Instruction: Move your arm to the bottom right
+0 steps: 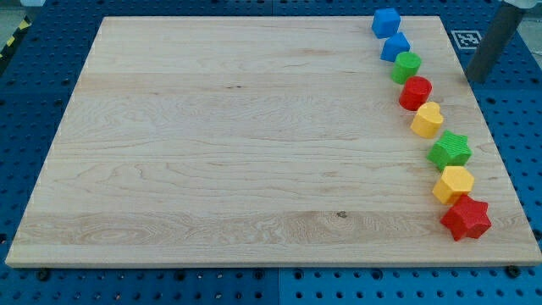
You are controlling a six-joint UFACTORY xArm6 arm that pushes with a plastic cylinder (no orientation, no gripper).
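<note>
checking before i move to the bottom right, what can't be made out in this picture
- My tip: the rod's end can be made out in the camera view; it sits at the view's right of the green cylinder.
- The rod's upper part and the arm: cut off by the view's top edge.
- Board: its bottom right corner is cut off by the view's right edge.

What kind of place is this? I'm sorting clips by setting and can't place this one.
Most likely a robotics lab bench. A wooden board lies on a blue perforated table, a printed marker tag sits at its corner, and my tip stands right of a curved row of coloured blocks.
</note>
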